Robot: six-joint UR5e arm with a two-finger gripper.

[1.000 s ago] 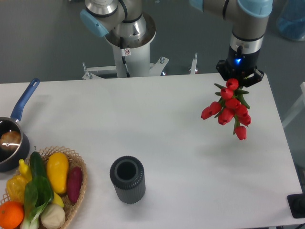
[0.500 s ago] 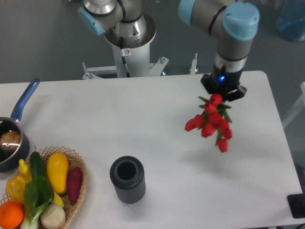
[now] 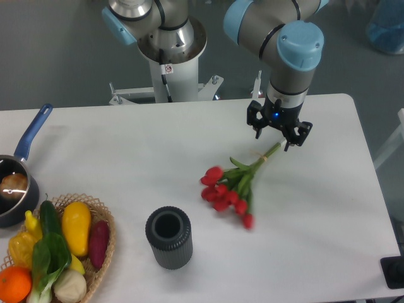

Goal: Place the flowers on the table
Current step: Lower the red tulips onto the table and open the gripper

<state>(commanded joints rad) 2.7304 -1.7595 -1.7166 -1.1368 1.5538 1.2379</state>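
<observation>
One claw (image 3: 278,133) spread open, gripping nothing, above stem end of flowers (image 3: 231,188), table (image 3: 126,158).

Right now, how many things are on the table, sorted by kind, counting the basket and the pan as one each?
Flower bunches: 1, the flowers
Vases: 1, the dark vase
Baskets of produce: 1, the basket
Pans: 1, the blue pan
Total: 4
The gripper is above the stems, jaws open.
</observation>
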